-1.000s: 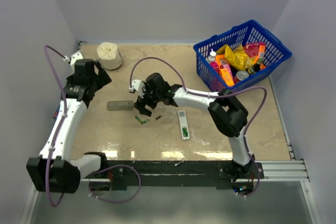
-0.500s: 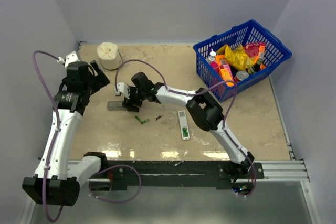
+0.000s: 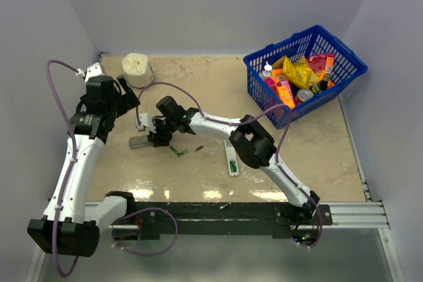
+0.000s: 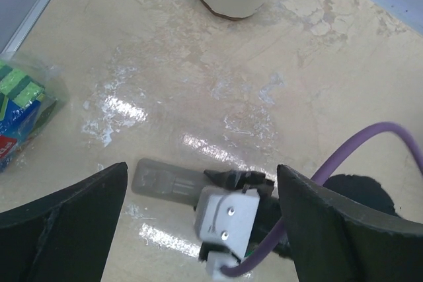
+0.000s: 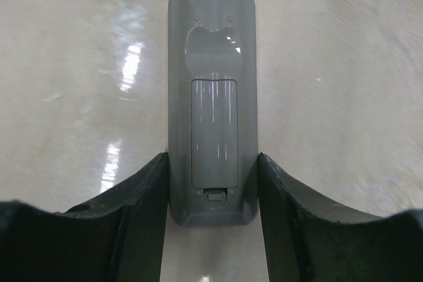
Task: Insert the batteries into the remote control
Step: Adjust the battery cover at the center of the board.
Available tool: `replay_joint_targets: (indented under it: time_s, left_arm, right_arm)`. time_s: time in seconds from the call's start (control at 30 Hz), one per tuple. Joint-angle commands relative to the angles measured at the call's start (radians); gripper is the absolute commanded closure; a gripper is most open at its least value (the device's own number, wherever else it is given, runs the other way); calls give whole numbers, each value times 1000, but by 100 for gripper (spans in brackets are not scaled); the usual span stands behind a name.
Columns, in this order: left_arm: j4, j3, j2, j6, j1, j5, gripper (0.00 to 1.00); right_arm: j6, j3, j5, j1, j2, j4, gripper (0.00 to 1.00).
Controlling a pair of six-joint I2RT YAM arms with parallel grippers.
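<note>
Beige mottled table [image 3: 317, 163]: glossy top that carries every item below. The grey remote [image 5: 211, 64] on its left half serves as my reference mark.

Blue mesh basket [image 3: 344, 47]: far to the right of the grey remote and farther back, well apart from it, packed with bright packets.

My left gripper [image 4: 201, 170]: raised above the grey remote and looking down on it, jaws spread wide, holding nothing.

My right gripper [image 5: 211, 156]: reached across from the right, low at the table. One finger lies against each long side of the grey remote, clamping the end with the door latch.

Upright white roll [image 3: 137, 69]: behind the grey remote, toward the table's far-left corner, apart from it.

Shrink-wrapped pack of green cells [image 4: 20, 107]: left of the grey remote, at the table's left edge.

Grey remote, own entry: flat on the table, back upward, battery door closed.

White, slim remote control [image 3: 230, 156]: flat on the table, well to the right of the grey remote. A green patch shows near its nearer end.

Two loose green batteries [image 3: 177, 150]: just right of the grey remote, between it and the remote control.

Loose dark battery [image 3: 198, 147]: a little farther right of the grey remote, in the same gap, too small to tell more.
</note>
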Motion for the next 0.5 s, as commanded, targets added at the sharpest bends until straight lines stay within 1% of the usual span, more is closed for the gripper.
replay_joint_targets:
  time_s: [0.0, 0.2, 0.47]
  left_arm:
    - [25, 52, 14, 38, -4, -3, 1]
    - [27, 70, 29, 46, -4, -29, 1]
    - [8, 109, 36, 59, -4, -92, 1]
  right_arm:
    - [-78, -57, -75, 77, -83, -44, 100]
    - [-110, -156, -93, 149, -157, -7, 100]
    - [-98, -203, -106, 246, -192, 59, 100]
